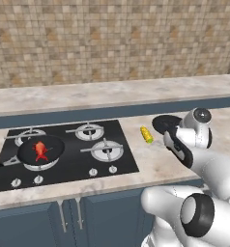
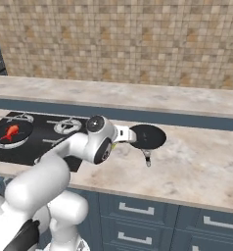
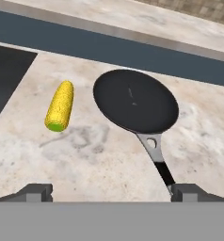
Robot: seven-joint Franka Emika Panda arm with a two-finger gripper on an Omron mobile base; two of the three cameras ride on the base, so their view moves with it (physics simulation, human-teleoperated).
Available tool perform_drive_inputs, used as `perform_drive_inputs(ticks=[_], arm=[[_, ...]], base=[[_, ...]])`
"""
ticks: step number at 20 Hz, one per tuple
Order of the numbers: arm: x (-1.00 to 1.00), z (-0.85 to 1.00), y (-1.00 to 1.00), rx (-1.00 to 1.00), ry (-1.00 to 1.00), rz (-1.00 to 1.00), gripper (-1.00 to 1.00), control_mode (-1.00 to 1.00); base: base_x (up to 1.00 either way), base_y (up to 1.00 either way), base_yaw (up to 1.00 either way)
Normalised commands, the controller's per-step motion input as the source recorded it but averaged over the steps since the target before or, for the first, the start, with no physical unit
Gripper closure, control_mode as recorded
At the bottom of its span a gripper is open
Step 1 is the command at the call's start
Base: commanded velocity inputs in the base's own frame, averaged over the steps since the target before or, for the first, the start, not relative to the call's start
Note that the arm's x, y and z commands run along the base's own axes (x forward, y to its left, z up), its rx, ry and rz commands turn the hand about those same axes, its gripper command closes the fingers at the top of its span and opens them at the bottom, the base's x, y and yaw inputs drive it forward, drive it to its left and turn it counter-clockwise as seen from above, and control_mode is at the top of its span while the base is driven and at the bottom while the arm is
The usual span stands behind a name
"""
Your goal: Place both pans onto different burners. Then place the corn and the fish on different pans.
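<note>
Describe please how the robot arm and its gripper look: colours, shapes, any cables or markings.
The arm is glossy white, built of thick rounded tube segments. Its joints are dark: black round caps and bands, and one grey disc on top of the wrist. The gripper shows two small dark grey, blocky finger tips. No cables or markings are visible.

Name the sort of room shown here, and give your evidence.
A kitchen: a gas cooktop set into a counter, a tiled back wall, and a pan beside the corn.
</note>
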Motion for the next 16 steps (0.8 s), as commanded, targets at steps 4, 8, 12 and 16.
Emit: perform_drive_inputs(ticks=[4,8,12,16], arm=[[0.0,0.0,-0.27,0.01,0.0,0.0,-1.0,-1.0],[0.04,-0.01,-0.32,0.01,0.08,0.0,-1.0,-1.0],[0.17,-0.07,-0.29,0.0,0.11,0.0,-1.0,-1.0],[0.17,-0.09,-0.27,0.0,0.11,0.0,-1.0,-1.0]], base=[[0.0,0.0,0.0],[0.0,0.0,0.0],[0.0,0.0,0.0],[0.0,0.0,0.0]])
